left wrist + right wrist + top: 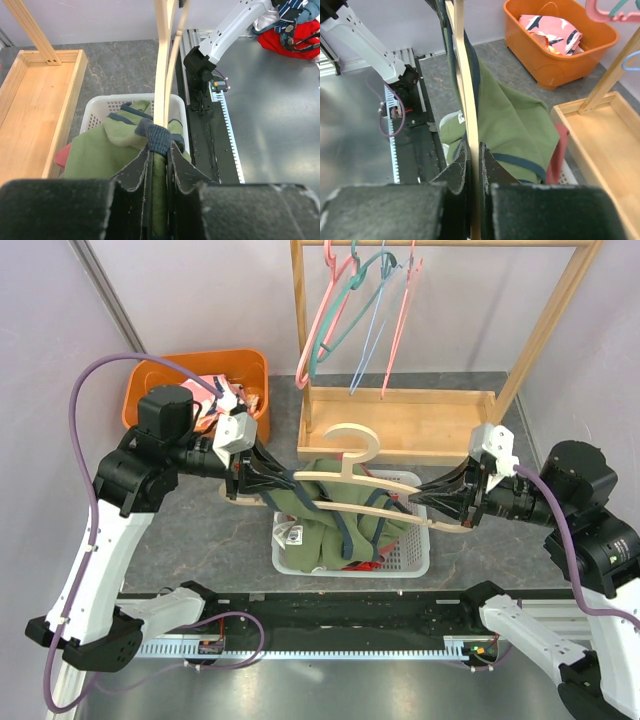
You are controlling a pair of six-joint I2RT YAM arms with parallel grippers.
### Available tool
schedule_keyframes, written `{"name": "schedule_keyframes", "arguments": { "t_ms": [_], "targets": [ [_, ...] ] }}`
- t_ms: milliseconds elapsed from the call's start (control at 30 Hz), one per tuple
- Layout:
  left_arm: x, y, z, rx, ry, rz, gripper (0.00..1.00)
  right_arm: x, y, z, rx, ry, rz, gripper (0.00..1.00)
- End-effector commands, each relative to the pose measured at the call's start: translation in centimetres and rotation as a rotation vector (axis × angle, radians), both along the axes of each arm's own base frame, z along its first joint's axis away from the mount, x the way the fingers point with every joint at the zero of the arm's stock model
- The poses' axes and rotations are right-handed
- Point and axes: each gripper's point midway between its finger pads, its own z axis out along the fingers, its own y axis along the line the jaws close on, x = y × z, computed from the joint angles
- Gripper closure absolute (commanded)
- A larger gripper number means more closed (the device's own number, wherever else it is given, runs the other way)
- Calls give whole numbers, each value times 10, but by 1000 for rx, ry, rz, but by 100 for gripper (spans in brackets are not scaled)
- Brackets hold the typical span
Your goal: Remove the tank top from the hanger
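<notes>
Both arms reached inward over the basket (410, 562), elbows flared out and wrists nearly level, meeting from opposite sides. The left arm (98, 532) came in from the left and the right arm (582, 488) mirrored it.

The hanger (330, 475) was pale, smooth wood with a curved hook, held roughly level between them. The left jaws were clenched on its left end, pinching green cloth. The right jaws were clamped on the bare wooden bar at its right end.

The tank top (320, 532), soft olive green with navy trim, was draped on the hanger and sagged in folds into the white lattice basket on the mottled grey surface (200, 530).

The left wrist view showed what the overhead could not: a navy strap looped around the hanger (161, 75) just past the jaws, with the tank top (95, 156) bunched below. The right wrist view caught the hanger (465, 90) edge-on, the tank top (516, 121) hanging flat beside it, and patterned pink cloth inside the glossy orange bin (555, 71). The overhead and the right wrist view both showed the coloured hangers (340, 320) on the wooden rack (400, 427).
</notes>
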Motion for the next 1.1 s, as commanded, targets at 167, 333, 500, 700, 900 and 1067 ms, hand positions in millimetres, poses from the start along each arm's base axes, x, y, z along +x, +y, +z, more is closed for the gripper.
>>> {"name": "schedule_keyframes", "arguments": {
  "t_ms": [167, 333, 500, 700, 900, 1067],
  "targets": [
    [32, -6, 27, -47, -129, 104, 69, -12, 4, -10, 67, 55, 30, 100],
    [53, -5, 47, -74, -160, 217, 23, -9, -1, -9, 85, 29, -19, 100],
    [76, 20, 73, -83, -285, 440, 1, -6, -5, -6, 111, 17, -70, 100],
    [71, 57, 51, -46, -315, 623, 0, 5, -15, 4, 157, -17, -172, 100],
    [39, 61, 9, -78, -117, 622, 0, 16, -16, 9, 197, -24, -218, 100],
    [53, 51, -10, -83, -32, 626, 0, 16, -10, 10, 215, -5, -190, 100]
  ]
}}
